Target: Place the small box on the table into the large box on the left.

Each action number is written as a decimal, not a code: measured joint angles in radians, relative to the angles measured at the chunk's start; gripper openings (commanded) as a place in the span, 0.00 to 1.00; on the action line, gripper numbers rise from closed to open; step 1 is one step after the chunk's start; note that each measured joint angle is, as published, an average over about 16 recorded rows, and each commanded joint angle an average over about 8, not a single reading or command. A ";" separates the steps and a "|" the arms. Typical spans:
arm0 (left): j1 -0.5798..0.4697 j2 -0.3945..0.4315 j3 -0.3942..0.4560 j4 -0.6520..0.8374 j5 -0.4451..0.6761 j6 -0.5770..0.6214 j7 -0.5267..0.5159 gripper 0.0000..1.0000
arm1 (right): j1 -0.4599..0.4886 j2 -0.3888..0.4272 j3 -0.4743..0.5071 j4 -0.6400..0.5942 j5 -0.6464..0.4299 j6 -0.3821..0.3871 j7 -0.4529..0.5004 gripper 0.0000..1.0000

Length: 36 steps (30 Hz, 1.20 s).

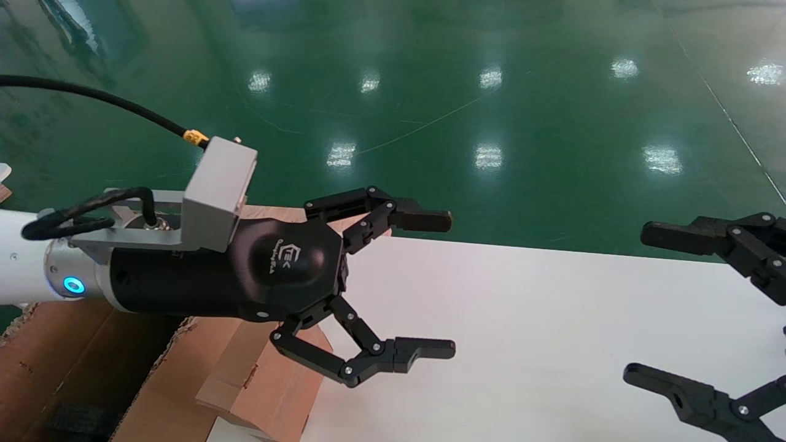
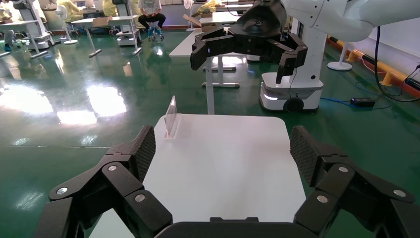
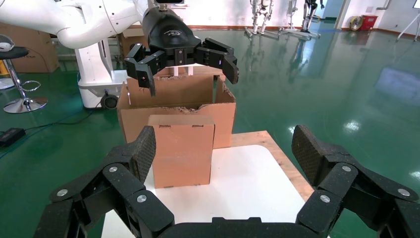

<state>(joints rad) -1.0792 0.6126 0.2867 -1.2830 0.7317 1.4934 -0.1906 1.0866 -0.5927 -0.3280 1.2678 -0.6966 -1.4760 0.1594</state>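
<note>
White table (image 1: pixel 552 319) over green floor. Small box (image 3: pixel 182 148) upright at table's left end, against large box (image 3: pixel 173 96). Left gripper (image 1: pixel 393 285) spread wide above it, holding nothing; right gripper (image 1: pixel 675 307) likewise spread, unloaded, opposite.

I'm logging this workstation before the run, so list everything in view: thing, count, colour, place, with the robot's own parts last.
small box: one, plain brown, standing on the table's left end against the large box.
large box: one, brown with ragged edges, off the table's left end, open top.
table: one, white, rounded corners, in front of the robot.
wooden board: one, reddish, showing under the table's edge.
clear stand: one, transparent, upright at the table's right end.
left claw: one, black, open, in the air over the table's left end, holding nothing.
right claw: one, black, open, at the table's right end, holding nothing.
</note>
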 measured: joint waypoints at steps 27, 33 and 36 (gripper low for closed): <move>-0.098 -0.087 0.024 -0.008 0.135 -0.064 -0.135 1.00 | 0.000 0.000 0.000 0.000 0.000 0.000 0.000 0.00; -0.210 -0.142 0.068 -0.037 0.270 -0.071 -0.282 1.00 | 0.000 0.000 0.000 0.000 0.000 0.000 0.000 0.00; -0.267 -0.158 0.091 -0.051 0.331 -0.056 -0.346 1.00 | 0.000 0.000 0.000 0.000 0.000 0.000 0.000 0.00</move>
<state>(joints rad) -1.3461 0.4551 0.3774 -1.3335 1.0629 1.4369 -0.5366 1.0868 -0.5927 -0.3284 1.2675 -0.6964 -1.4760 0.1592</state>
